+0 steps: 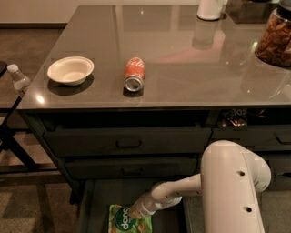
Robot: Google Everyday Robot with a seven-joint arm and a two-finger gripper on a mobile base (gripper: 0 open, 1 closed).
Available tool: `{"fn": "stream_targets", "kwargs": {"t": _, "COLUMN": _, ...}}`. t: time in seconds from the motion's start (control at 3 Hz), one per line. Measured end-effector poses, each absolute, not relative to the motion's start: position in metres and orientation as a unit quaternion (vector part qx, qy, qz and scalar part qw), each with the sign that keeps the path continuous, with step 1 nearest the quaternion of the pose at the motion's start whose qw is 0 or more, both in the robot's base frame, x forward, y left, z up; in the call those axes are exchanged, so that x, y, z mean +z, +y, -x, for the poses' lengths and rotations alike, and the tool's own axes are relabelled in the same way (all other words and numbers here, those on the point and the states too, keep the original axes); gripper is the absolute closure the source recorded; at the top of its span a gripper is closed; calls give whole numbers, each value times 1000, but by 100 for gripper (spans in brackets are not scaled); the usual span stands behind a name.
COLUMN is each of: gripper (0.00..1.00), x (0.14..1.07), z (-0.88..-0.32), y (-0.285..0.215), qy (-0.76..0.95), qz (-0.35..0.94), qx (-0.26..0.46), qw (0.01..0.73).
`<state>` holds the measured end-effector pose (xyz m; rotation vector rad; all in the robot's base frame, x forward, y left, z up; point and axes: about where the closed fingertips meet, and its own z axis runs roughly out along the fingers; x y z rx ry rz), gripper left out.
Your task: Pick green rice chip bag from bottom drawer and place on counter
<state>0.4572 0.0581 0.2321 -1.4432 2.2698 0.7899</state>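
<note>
Down in the open bottom drawer (97, 207), toward its front: the bag (123, 222), lying flat, logo side up, lower edge cut off by the frame. Stretched into the drawer from the right: the white arm (232, 182). At the bag's upper right corner, the end effector (136, 210), touching the bag or just over it; cannot tell whether clenched or released. Above the open drawer, two shut drawers (127, 143) with handles. Up on the counter (191, 77): a white bowl (70, 70) near the left edge, upright. Right of it and apart, a red can (134, 73) on its side, top end toward the camera. At the far right, a jar (275, 36) of brown snacks, partly out of frame. At the far edge, a white container (211, 8). Off the counter's left side, lower down, a clear bottle (19, 79) with a white cap.
</note>
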Motion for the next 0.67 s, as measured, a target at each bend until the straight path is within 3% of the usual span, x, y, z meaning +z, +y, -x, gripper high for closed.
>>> {"fn": "stream_targets", "kwargs": {"t": 0.67, "gripper": 58, "x": 232, "z": -457, "y": 58, "qy": 798, "qz": 507, "qx": 278, "qw": 168}}
